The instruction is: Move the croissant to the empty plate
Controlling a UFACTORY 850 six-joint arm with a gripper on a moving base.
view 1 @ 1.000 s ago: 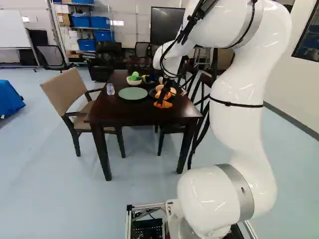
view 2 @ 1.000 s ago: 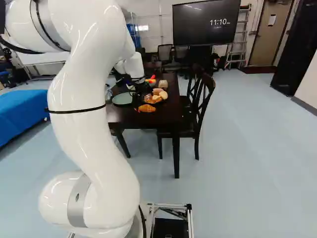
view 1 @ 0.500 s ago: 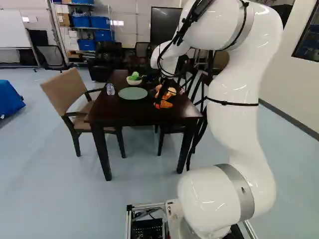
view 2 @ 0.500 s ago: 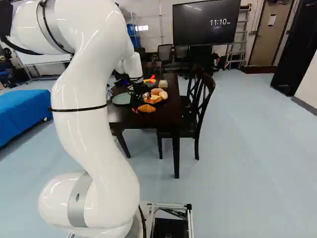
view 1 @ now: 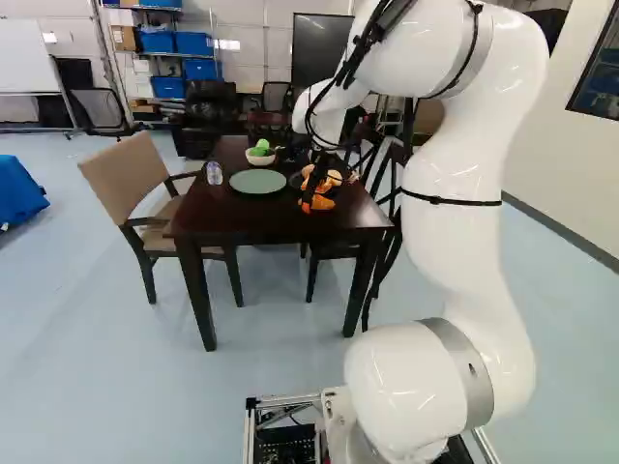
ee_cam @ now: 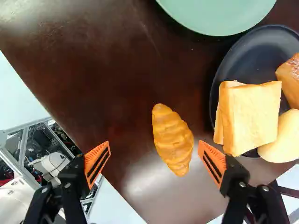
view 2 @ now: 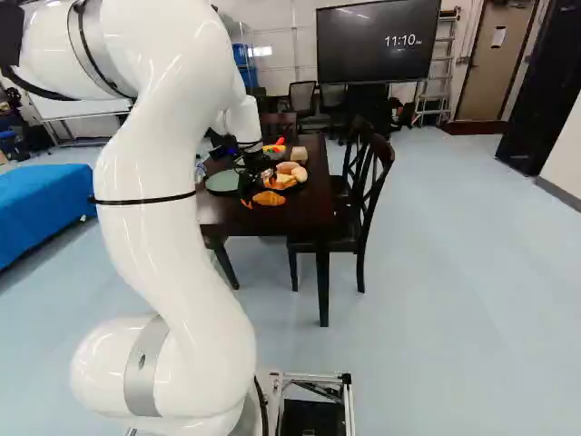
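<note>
My gripper (view 2: 246,194) hangs low over the near part of the table, beside the croissant (view 2: 269,198). In the wrist view the gripper (ee_cam: 154,148) is open, its orange pads wide apart. The croissant (ee_cam: 173,140) lies on the bare wood between and slightly ahead of the fingers, nearer one pad; neither pad appears to touch it. An empty green plate (ee_cam: 219,14) is farther ahead, seen whole in the left base view as a round plate (view 1: 257,182).
A dark plate (ee_cam: 224,77) with bread slices (ee_cam: 250,116) and rolls lies close beside the croissant. Behind the green plate stands a white bowl (view 1: 259,158) with green food; a clear bottle (view 1: 214,173) is near the table's edge. Chairs flank the table (view 1: 232,220).
The arm has shifted a little to the left in the left base view, and its gripper has come lower beside the croissant. The base, croissant and plates have stayed put.
</note>
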